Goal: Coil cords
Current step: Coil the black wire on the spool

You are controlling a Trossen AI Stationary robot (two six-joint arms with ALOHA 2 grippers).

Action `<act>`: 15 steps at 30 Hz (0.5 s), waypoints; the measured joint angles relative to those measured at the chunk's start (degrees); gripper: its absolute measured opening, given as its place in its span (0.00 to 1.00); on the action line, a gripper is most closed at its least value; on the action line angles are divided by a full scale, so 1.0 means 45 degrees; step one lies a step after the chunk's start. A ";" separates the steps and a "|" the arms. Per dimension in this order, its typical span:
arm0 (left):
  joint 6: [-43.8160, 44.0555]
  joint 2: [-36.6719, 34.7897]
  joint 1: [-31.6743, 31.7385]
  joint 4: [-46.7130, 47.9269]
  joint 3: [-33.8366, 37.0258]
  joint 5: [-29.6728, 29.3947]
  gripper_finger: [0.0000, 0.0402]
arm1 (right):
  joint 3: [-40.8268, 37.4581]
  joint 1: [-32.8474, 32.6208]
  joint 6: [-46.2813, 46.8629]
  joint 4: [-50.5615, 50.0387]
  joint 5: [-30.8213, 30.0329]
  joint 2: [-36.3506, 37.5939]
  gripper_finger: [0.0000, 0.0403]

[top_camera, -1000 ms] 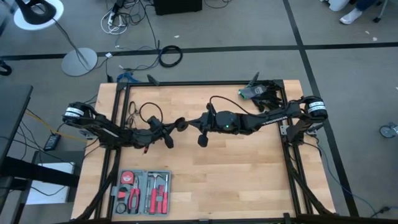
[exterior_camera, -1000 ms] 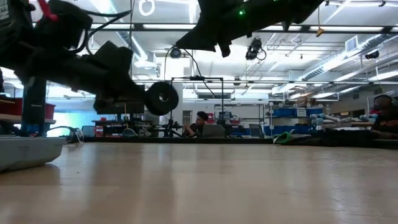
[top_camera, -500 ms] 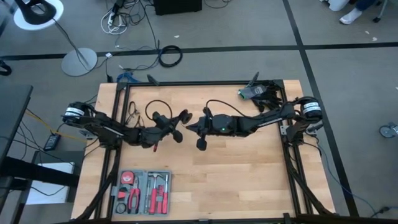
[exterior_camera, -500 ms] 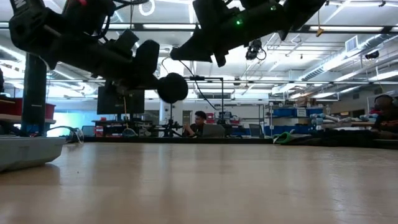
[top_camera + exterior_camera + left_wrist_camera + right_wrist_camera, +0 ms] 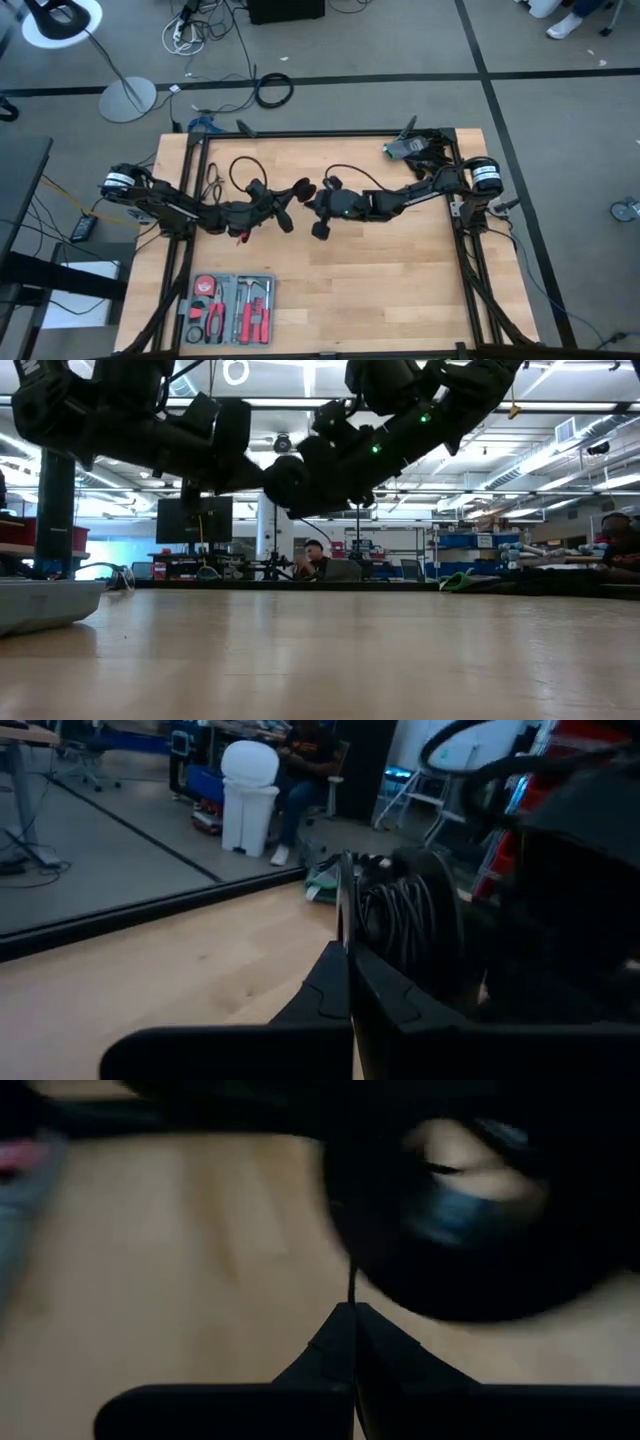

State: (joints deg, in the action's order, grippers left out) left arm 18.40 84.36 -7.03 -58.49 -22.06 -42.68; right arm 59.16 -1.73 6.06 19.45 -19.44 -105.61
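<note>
Black, thin cords are seen arching in loose loops above the wooden table, mid-table, w/ the disc-shaped puck carried at the tip of the left gripper. Left gripper fingers are shown pressed together, clenched on the rim of the puck (left wrist view: rim pinched between pads, wound strands beyond). Right gripper is likewise closed, gripping a strand of the cords, per right wrist view. Vs. one second earlier: the right arm has been lowered, the left gripper raised and turned, so the two grippers, formerly apart, now nearly meet at mid-table; the puck has been lifted w/ the left one. In the low view both are held clear of the table. Judged: another loop is being drawn in; coil not yet complete, slack remaining behind the left arm
</note>
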 joint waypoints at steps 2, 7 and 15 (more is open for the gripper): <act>0.0136 0.0005 -0.0018 0.0077 0.0237 -0.0023 0.00 | 0.0000 0.0009 -0.0009 -0.0467 -0.0716 0.0084 0.00; 0.1358 0.0005 -0.0018 -0.0440 0.1053 0.0021 0.00 | 0.0022 0.0030 -0.0038 -0.0907 -0.0558 0.0013 0.03; 0.2068 -0.0005 -0.0081 -0.2148 0.2289 -0.0030 0.00 | -0.0005 0.0162 0.0388 -0.1420 -0.0098 -0.0076 0.17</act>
State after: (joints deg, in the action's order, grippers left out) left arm 27.70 84.33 -7.40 -68.15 -11.76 -42.82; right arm 59.13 -0.99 7.80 13.06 -19.88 -105.95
